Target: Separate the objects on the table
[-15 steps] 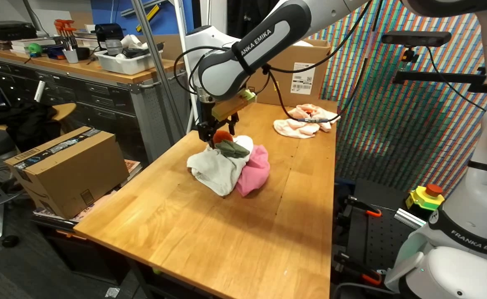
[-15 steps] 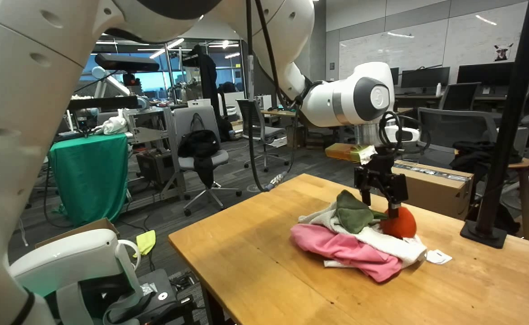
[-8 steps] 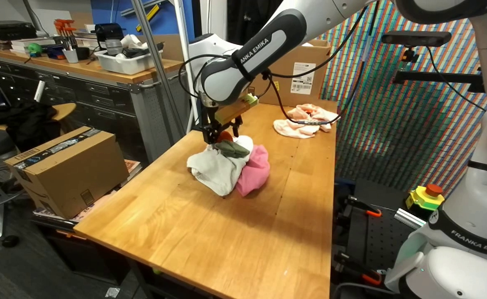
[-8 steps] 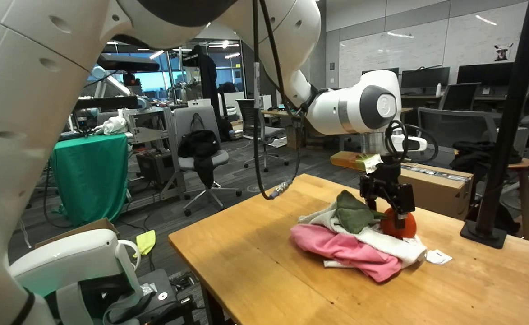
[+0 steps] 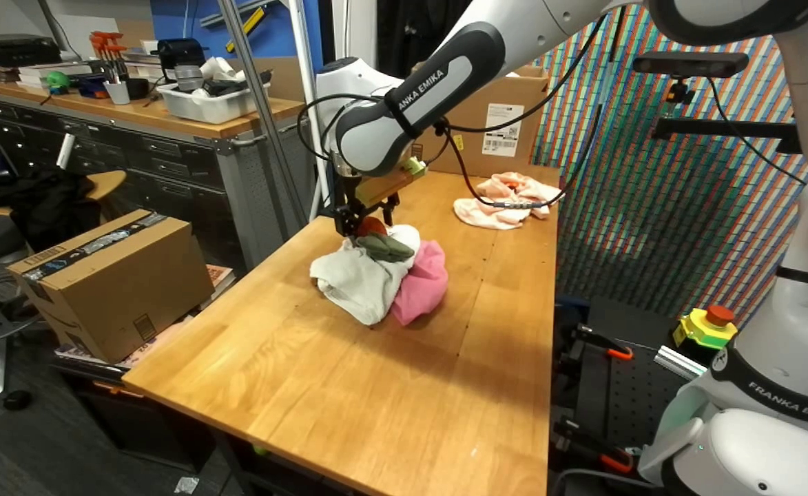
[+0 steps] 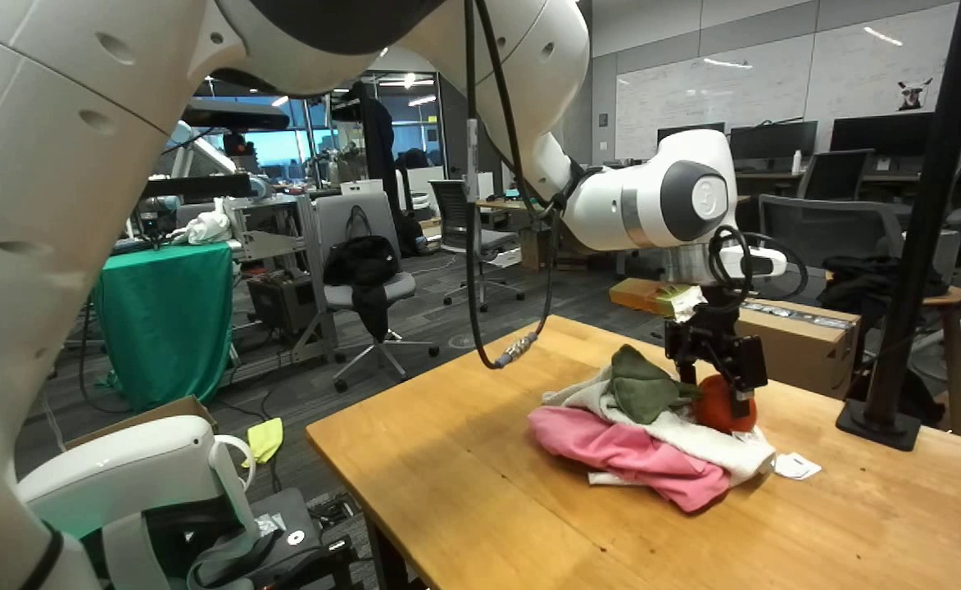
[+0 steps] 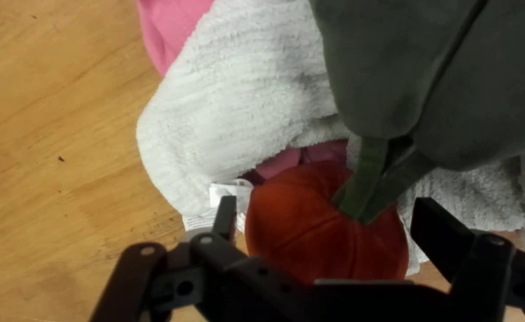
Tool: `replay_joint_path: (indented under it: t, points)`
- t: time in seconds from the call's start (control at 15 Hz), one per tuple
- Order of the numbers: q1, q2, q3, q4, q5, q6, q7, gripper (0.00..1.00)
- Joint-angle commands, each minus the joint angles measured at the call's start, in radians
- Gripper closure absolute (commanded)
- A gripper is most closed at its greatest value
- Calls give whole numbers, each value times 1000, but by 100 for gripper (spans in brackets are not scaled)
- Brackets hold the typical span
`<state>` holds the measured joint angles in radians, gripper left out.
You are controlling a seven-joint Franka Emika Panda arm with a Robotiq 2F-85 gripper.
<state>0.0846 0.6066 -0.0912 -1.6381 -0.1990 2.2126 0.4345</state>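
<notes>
Table (image 5: 404,406); towel (image 7: 244,89) overlapping pink cloth (image 6: 623,453); jaws spread, astride orange item (image 7: 307,226)

The orange-and-green item (image 7: 316,228) has its round body between the jaws of the end effector (image 7: 326,212). Below them, the crumpled white towel (image 5: 361,281) partly covers the pink cloth (image 5: 423,286). Well apart from these, the peach cloth (image 5: 490,215) lies rumpled on the wooden table (image 5: 390,399).

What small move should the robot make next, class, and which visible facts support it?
Probably close the fingers on the orange item: in the wrist view they stand open on either side of it, and its green part lies over the towel, so gripping it seems a sensible step toward separating the two.
</notes>
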Motion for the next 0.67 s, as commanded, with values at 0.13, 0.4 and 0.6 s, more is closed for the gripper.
replay_joint_path:
  t: [0.13, 0.4, 0.6]
  points:
    - [5, 38, -24, 37, 6, 40, -2, 0]
    - [4, 41, -32, 38, 7, 43, -3, 34]
    - [8, 31, -37, 34, 2, 39, -2, 58]
